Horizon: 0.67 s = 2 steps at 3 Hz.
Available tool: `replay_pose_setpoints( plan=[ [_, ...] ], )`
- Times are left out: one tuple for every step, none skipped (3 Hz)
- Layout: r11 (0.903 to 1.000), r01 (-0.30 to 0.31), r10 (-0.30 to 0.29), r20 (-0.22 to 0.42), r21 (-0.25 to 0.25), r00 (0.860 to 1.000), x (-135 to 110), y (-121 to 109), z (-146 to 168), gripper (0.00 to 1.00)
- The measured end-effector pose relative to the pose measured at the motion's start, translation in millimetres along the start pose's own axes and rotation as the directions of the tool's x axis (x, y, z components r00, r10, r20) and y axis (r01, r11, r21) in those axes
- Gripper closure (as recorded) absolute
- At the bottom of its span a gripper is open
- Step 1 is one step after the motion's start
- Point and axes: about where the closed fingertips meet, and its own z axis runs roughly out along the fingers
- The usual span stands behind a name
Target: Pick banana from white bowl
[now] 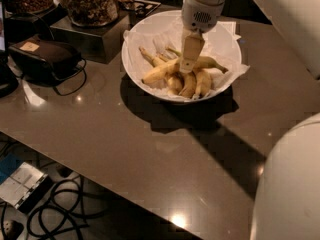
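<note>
The white bowl (129,69), lined with crinkled white paper, stands on the dark table at the back centre. In it lies the long yellow banana (157,74), running from lower left to a stem end at the right. A joined bunch of shorter bananas (194,84) lies just in front of it. My gripper (186,69) reaches down into the bowl from above. Its tan tip rests at the middle of the long banana and hides that part of it.
Glass jars of snacks (90,3) stand on a dark box at the back left. A black case with a cable (47,56) lies left of the bowl. Cables (65,214) lie on the floor below the table's front edge. My white arm body (290,184) fills the lower right.
</note>
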Motion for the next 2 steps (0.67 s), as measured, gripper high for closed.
replay_pose_setpoints(
  plan=[
    [0.9998,0.003,-0.003,-0.009,-0.019,1.000,-1.2,-1.9,11.1,0.43],
    [0.9992,0.006,-0.006,-0.016,-0.040,1.000,-0.8,-3.6,22.9,0.43]
  ],
)
